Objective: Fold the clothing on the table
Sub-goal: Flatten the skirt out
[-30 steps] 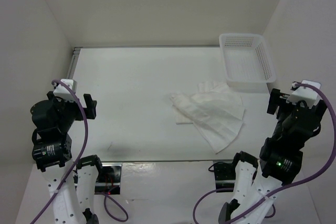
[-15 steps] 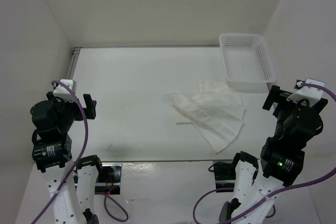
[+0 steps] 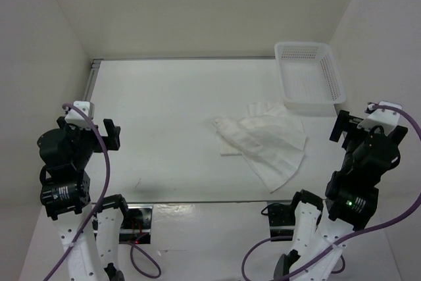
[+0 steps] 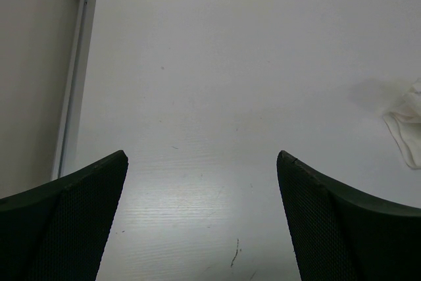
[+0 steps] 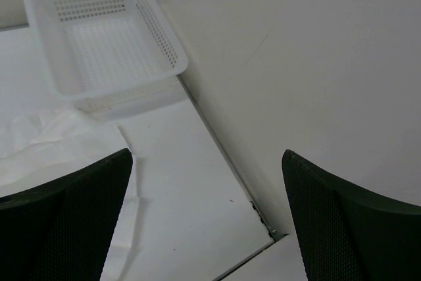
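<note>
The clothing (image 3: 266, 143) is a thin white garment lying crumpled and partly spread on the table (image 3: 164, 110), right of centre. Its edge shows at the right of the left wrist view (image 4: 408, 129) and at the left of the right wrist view (image 5: 52, 143). My left gripper (image 3: 95, 129) hovers over the table's left side, far from the garment, open and empty (image 4: 202, 156). My right gripper (image 3: 355, 129) hangs at the table's right edge, just right of the garment, open and empty (image 5: 207, 153).
A white perforated basket (image 3: 309, 77) stands at the back right corner, just beyond the clothing (image 5: 105, 37). White walls close in the left, back and right sides. A grey rail (image 4: 72, 97) runs along the table's left edge.
The right wrist has turned slightly and the left arm has held still. The clothing has not moved and both grippers stay open.
</note>
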Robot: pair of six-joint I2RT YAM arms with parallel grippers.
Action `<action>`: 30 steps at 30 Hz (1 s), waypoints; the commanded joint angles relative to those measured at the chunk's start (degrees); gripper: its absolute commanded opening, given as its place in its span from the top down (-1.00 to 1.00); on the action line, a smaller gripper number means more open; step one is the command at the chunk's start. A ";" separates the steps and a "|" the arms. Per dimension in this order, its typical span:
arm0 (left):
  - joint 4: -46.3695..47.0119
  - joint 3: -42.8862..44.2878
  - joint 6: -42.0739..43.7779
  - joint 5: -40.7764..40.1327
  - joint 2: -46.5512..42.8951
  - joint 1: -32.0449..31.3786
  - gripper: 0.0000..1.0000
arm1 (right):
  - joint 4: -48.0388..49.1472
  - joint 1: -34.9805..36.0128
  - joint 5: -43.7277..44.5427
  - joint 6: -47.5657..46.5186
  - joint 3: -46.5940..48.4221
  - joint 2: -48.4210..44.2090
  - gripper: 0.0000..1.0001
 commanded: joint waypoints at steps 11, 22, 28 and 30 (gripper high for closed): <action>2.34 0.01 -0.27 1.24 1.70 -0.25 -1.00 | 8.36 0.32 3.26 0.47 3.31 22.95 -0.96; 2.34 0.01 -0.27 1.24 0.65 -0.25 -1.00 | 1.43 2.77 2.84 0.98 34.47 43.27 -0.96; 2.34 0.01 -0.27 1.24 0.12 -0.25 -1.00 | -4.06 10.69 -3.90 4.95 48.59 54.98 -0.96; 2.34 0.01 -0.27 1.24 -0.49 -0.25 -1.00 | -4.05 11.21 -9.26 5.57 48.59 54.98 -0.96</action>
